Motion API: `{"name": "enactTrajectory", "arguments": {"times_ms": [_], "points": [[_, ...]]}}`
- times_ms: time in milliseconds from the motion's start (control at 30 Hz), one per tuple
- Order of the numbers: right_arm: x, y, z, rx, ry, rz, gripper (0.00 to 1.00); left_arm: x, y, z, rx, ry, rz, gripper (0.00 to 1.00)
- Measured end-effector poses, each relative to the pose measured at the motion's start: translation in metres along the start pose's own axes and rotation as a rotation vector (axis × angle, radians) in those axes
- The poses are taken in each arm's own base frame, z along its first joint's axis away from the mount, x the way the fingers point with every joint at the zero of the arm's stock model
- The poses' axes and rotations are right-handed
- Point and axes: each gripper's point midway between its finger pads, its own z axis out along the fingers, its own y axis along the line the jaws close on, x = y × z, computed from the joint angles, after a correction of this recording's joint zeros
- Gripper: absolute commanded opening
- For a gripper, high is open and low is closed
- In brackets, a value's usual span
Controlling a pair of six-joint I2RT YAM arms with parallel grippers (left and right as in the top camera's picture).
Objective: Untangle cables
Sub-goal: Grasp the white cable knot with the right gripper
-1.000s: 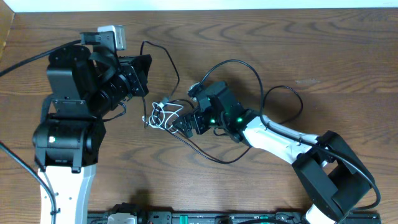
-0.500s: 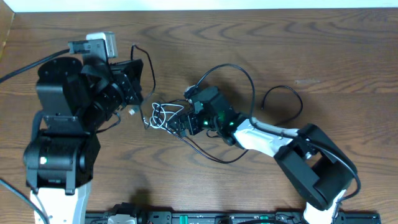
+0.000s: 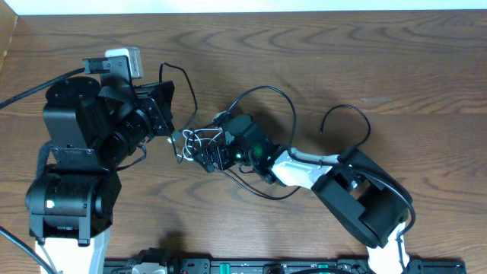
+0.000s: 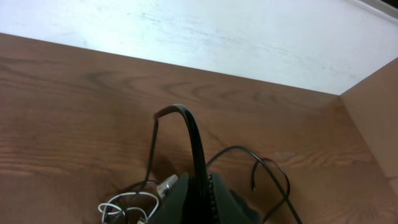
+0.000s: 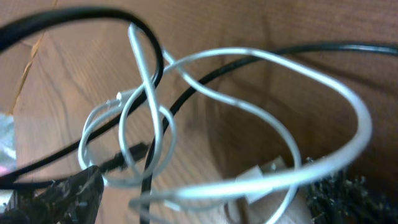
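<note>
A white cable [image 3: 199,139] lies tangled with thin black cables [image 3: 268,92] at the table's middle. My left gripper [image 3: 166,103] is shut on a black cable [image 4: 188,127], which arcs up out of the jaws [image 4: 199,194] and drops toward the tangle. The white loops [image 4: 124,204] and a silver plug [image 4: 168,183] lie to the right of those jaws. My right gripper [image 3: 214,154] is open at the tangle's right edge. Its fingers [image 5: 205,200] stand on either side of white cable loops [image 5: 261,112], a white plug [image 5: 262,177] and a crossing black cable [image 5: 155,155].
More black cable loops [image 3: 262,192] curl to the right [image 3: 351,113] and under the right arm. The wooden table [image 3: 319,53] ends at a white wall at the back [image 4: 217,37], with a raised wooden edge at the far left [image 3: 7,38].
My right gripper has moved left into the tangle. My left arm has shifted left and down a little with the black cable, whose raised loop moved left with it.
</note>
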Motion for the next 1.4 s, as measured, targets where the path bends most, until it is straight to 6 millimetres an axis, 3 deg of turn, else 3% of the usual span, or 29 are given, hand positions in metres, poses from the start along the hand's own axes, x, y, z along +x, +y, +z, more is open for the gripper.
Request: {"name": "enactTrajectory", "arguments": {"times_ms": [200,233,267,333,500,633,767,1167,1400], "points": [[-0.015,0.001,0.009,0.002,-0.032,0.005,0.63,0.004,-0.002,-0.007,0.004,0.004,0.0,0.08],[-0.018,0.003,0.01,0.0,-0.039,0.003,0.5,0.004,-0.003,-0.009,0.007,0.001,0.002,0.08],[-0.022,0.004,0.012,-0.001,-0.046,0.004,0.27,0.004,-0.004,-0.011,0.008,-0.003,0.003,0.08],[-0.029,0.008,0.017,-0.01,-0.059,-0.006,0.01,0.005,-0.006,-0.016,0.011,-0.01,0.006,0.08],[-0.021,0.007,0.025,0.012,-0.018,0.008,0.01,0.006,-0.008,-0.024,0.014,-0.021,0.01,0.08],[0.01,-0.018,0.022,0.14,0.101,0.087,0.01,0.006,-0.007,-0.024,0.007,-0.019,0.008,0.08],[0.015,-0.036,0.005,0.249,0.166,0.166,0.01,0.004,0.001,-0.024,-0.037,-0.033,0.007,0.08],[0.007,-0.163,-0.128,0.834,0.184,0.365,0.01,-0.004,0.019,-0.026,-0.148,-0.074,0.008,0.08],[-0.001,-0.212,-0.174,0.981,0.144,0.446,0.01,-0.007,0.03,-0.028,-0.207,-0.09,0.009,0.08]]}}
